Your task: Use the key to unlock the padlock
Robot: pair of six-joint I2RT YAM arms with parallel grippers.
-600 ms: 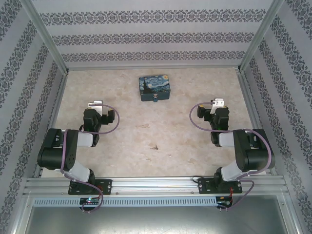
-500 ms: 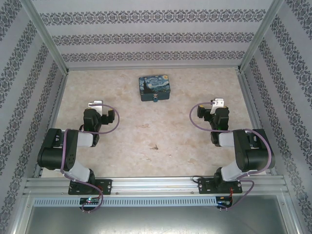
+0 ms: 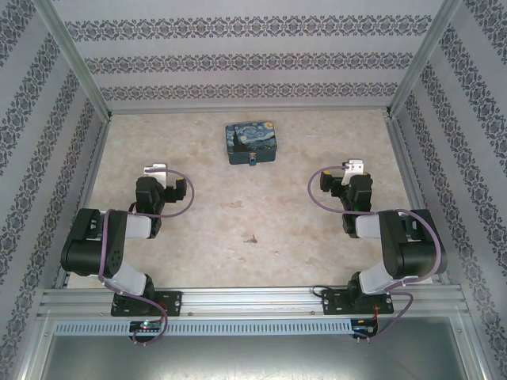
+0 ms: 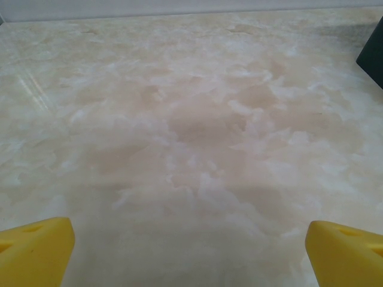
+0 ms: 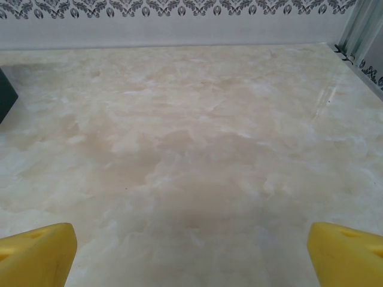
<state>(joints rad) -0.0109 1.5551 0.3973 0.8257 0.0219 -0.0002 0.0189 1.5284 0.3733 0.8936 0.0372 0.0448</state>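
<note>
The padlock is a tiny greyish lock hanging at the front of a blue-and-yellow night-sky box at the table's far middle. A small brownish thing lies mid-table; it is too small to tell whether it is the key. My left gripper sits left of the box and well short of it, open, its yellow fingertips wide apart over bare table. My right gripper mirrors it on the right, open, with yellow fingertips and nothing between them.
The marble-look table is fenced by patterned walls and metal posts. A dark corner of the box shows at the right edge of the left wrist view and the left edge of the right wrist view.
</note>
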